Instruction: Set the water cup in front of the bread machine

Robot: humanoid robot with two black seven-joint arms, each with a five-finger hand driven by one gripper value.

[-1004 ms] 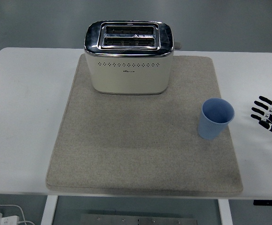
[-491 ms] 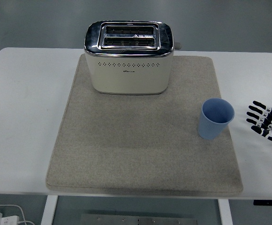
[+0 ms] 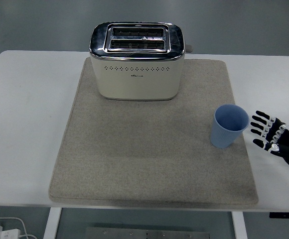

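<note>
The right hand [image 3: 276, 138] has slid left toward the blue cup [image 3: 228, 126], fingers [image 3: 260, 125] spread and empty, just beside it over the white table.

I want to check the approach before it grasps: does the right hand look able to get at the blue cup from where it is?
Probably yes. The right hand is just right of the blue cup, fingers spread toward it, with only bare mat and table between them.

White table [image 3: 30, 124], grey floor [image 3: 244, 25] behind.
</note>
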